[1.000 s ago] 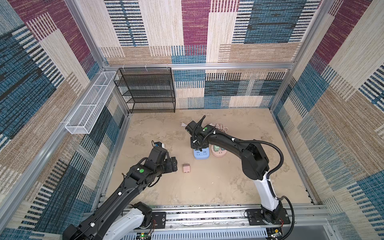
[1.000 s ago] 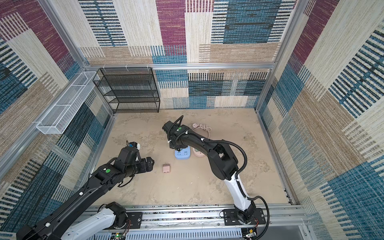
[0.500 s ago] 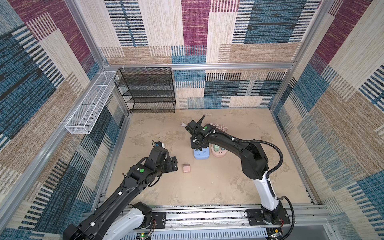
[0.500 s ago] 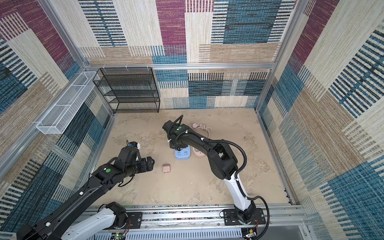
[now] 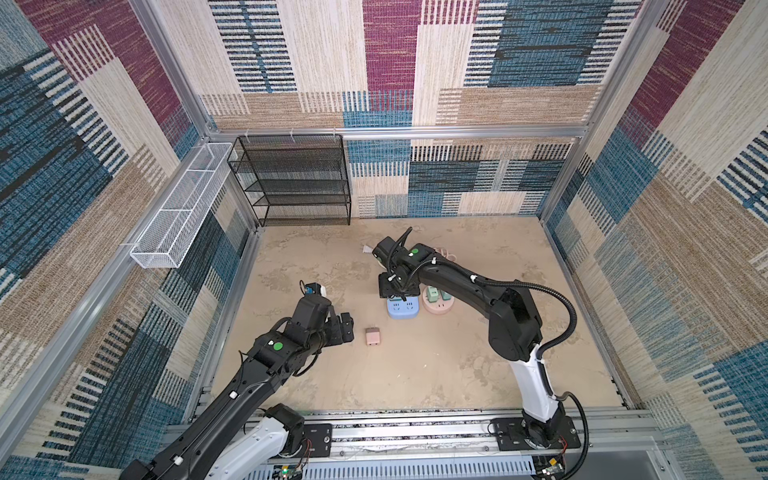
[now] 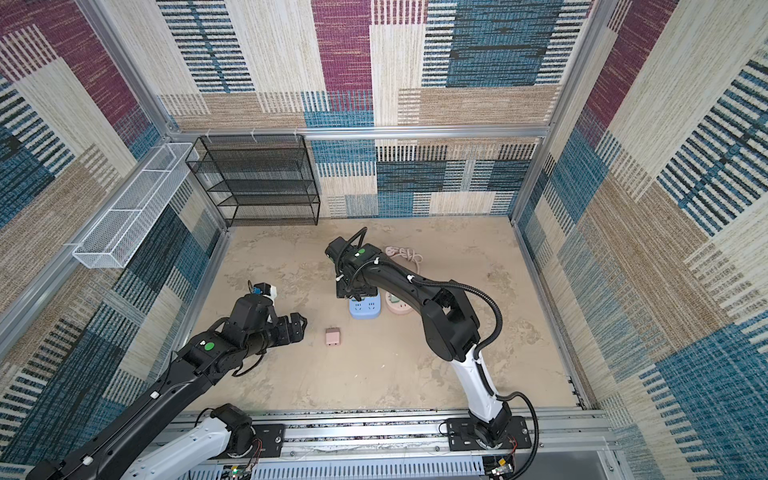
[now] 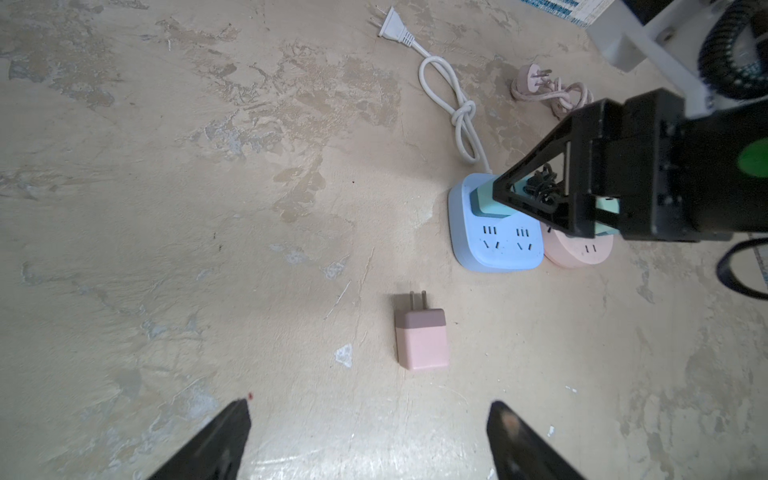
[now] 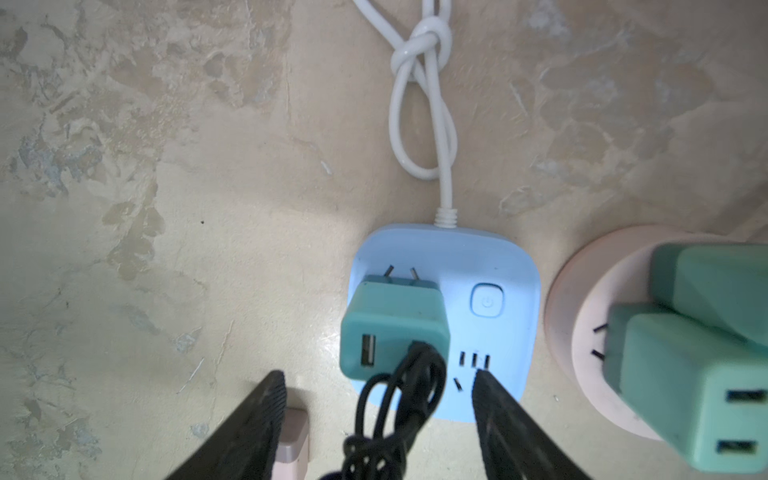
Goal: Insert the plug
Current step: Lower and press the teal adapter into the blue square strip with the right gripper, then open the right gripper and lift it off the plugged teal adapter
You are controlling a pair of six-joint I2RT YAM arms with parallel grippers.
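The blue power strip holds one thing: a teal charger plug standing in a socket beside the strip's power button. Two empty slots show beside its body in the strip's face. A black cable runs out of the plug's end. Touching the blue strip on one side is a round pink power strip with two more teal chargers in it.

My right claw hangs over the blue strip, its fingers spread and flanking the teal plug with a gap on each side, gripping nothing.

My left claw is spread wide and empty too, well apart from the blue strip. A pink charger lies flat on the floor between it and the strip, prongs pointing toward the strip.

Only my right wrist view shows the slots beside the teal plug. My left wrist view alone shows both far ends of the cords beyond the blue strip: a white two-pin plug on its knotted cord, and a pink plug. In both top views my right arm covers the teal plug.
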